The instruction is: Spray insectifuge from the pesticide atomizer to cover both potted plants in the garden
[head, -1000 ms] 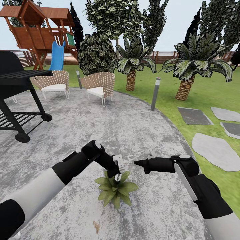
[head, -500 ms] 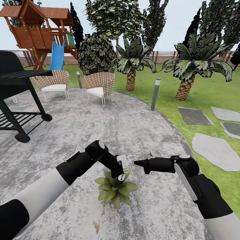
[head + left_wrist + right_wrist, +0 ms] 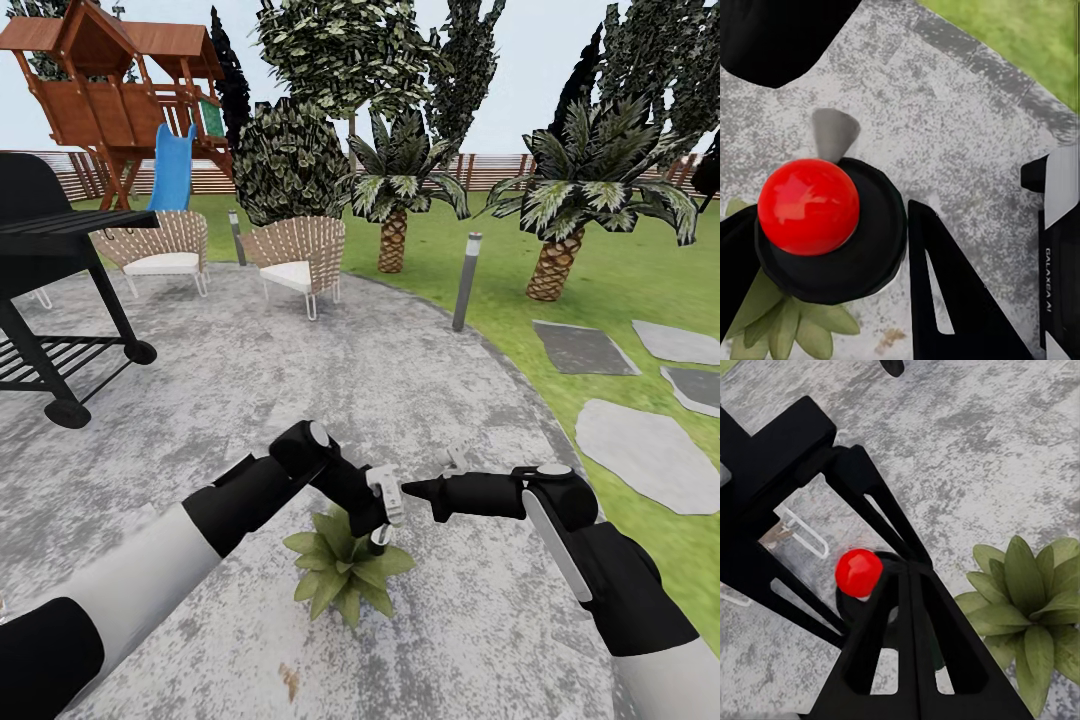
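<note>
On the grey stone patio [image 3: 330, 380] of the garden stands one potted plant [image 3: 340, 575], a rosette of pointed green leaves that hide its pot. My left gripper [image 3: 383, 515] hangs just above the plant's far right side, shut on the pesticide atomizer [image 3: 379, 540]. In the left wrist view the atomizer [image 3: 870, 240] shows from above as a black round top with a red ball and a grey nozzle, with the plant's leaves [image 3: 787, 330] beneath. My right gripper [image 3: 408, 489] is shut and empty, pointing at the left gripper from close by. In the right wrist view its fingers [image 3: 881, 660] lie together beside the plant [image 3: 1035, 600].
A black grill [image 3: 50, 260] stands at the left. Two wicker chairs [image 3: 300, 255] sit at the patio's far edge, with a grey bollard lamp [image 3: 466, 282] at its right rim. Palms [image 3: 560, 230] and stepping stones [image 3: 650, 450] lie on the lawn to the right.
My left arm has carried the atomizer a little to the right, closer to the right gripper's tip. The right arm and the plant have stayed still.
</note>
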Available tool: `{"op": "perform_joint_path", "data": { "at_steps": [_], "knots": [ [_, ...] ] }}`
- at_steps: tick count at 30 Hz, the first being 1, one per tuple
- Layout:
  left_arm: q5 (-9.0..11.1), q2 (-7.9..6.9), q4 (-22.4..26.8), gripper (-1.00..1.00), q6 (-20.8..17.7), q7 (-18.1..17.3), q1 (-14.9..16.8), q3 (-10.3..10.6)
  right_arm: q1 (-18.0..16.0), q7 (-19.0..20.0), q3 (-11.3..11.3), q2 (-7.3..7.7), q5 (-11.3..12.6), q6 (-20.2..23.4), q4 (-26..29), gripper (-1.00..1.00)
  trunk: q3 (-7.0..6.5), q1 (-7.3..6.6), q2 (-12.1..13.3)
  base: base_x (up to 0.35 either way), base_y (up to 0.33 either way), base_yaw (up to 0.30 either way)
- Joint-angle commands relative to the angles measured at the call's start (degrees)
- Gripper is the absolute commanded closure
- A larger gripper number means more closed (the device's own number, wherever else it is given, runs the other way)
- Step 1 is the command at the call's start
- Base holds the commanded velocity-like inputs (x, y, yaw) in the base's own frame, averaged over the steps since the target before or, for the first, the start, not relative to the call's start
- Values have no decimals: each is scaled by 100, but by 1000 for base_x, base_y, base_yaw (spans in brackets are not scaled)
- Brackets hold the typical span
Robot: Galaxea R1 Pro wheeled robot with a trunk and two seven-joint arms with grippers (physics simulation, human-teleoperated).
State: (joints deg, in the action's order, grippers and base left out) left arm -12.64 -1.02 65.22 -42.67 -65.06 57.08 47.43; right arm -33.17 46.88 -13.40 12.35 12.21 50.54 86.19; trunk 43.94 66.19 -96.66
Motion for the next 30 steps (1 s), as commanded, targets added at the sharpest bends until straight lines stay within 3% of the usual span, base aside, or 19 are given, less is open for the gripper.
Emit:
{"op": "perform_joint_path", "data": {
  "at_steps": [1, 30],
  "knots": [
    [-35, 8, 9, 100, -40, -33, 5, 3, -5, -4, -5, 4, 20, 30, 3, 100, 5, 0, -3, 0, 0, 0],
    [-45, 23, 9, 100, -41, -20, 11, 3, -5, -4, -5, -5, 24, 28, 3, 100, 5, 0, -3, 0, 0, 0]
  ]
}}
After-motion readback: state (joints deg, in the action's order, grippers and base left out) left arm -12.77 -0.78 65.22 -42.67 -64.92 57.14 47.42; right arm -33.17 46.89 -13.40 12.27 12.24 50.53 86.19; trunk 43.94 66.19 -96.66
